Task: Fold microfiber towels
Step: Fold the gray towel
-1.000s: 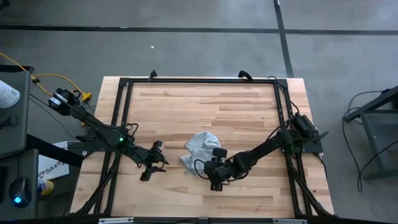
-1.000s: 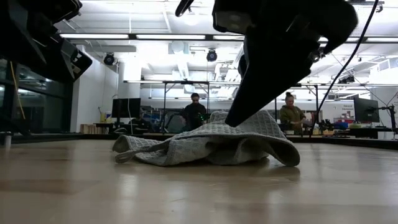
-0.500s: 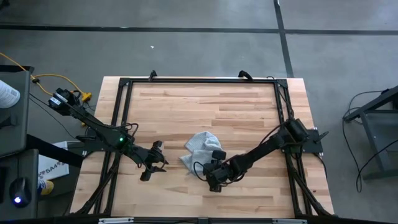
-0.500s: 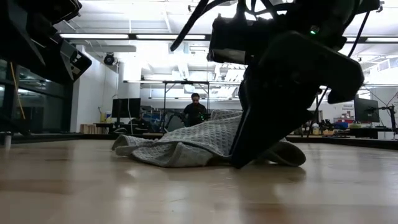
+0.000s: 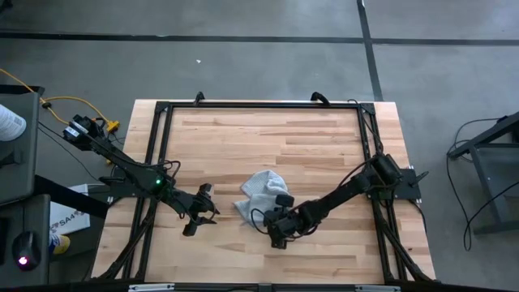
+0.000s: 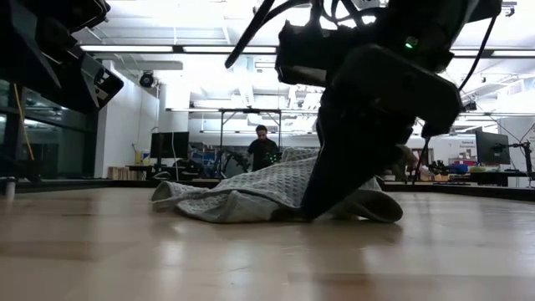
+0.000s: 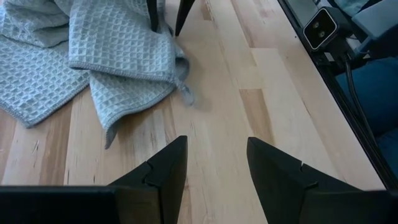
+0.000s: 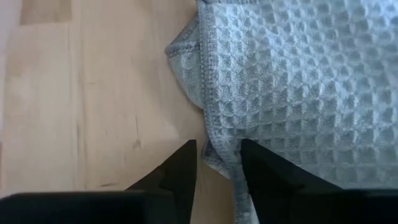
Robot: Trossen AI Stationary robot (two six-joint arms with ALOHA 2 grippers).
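Right gripper (image 5: 261,221) is down at the near edge of the towel (image 5: 261,191), and from its own wrist view I see its fingers (image 8: 180,171) straddling the hemmed border, one on each side, narrowly parted; I cannot tell whether they pinch the cloth yet. From table height, that arm stands steeply over the towel's right part, its tip (image 6: 311,209) at the wood.

I see the light grey waffle-weave towel (image 6: 242,196) lying rumpled near the middle of the wooden table (image 5: 268,134), toward the front, with layers folded loosely over each other.

My left gripper (image 5: 212,214) waits just left of the towel, above the table, with its fingers (image 7: 163,171) spread and nothing between them. Its camera shows the cloth (image 7: 93,59) ahead.
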